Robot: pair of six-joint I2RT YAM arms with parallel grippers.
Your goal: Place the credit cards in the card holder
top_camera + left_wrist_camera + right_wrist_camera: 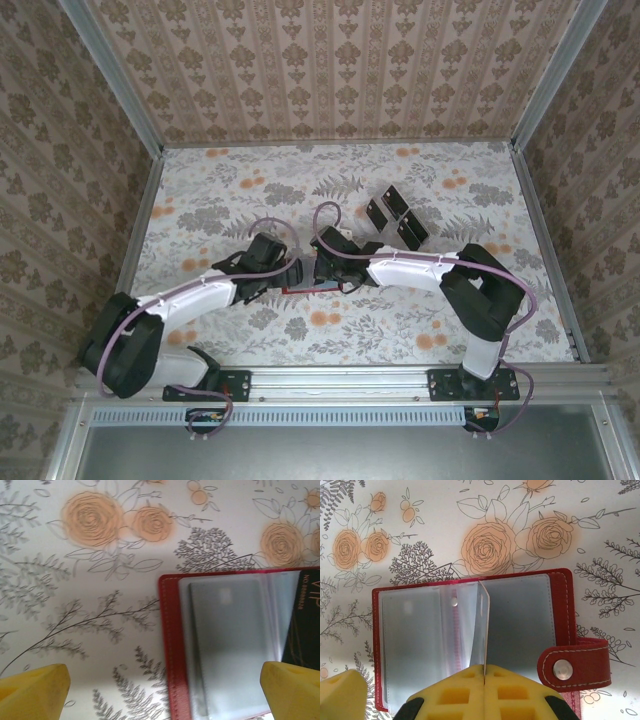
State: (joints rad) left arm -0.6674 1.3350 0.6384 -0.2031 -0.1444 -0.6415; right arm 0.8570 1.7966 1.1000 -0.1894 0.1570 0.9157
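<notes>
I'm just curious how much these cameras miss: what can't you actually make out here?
Top view: card holder mostly hidden beneath both wrists; credit cards too small to count.
Left wrist view: VIP card cut off by the right edge, its number blurred.
Right wrist view: the shut right jaws, pinching a clear sleeve, hide the holder's near edge.

bare table [200, 200] far left, credit cards [397, 204] right rear, card holder [517, 620] centre

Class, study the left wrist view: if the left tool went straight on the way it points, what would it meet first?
Most likely the card holder: its red edge lies on the table about midway between the left tool's open fingers. Depth is unclear, so this is a judgement.
</notes>
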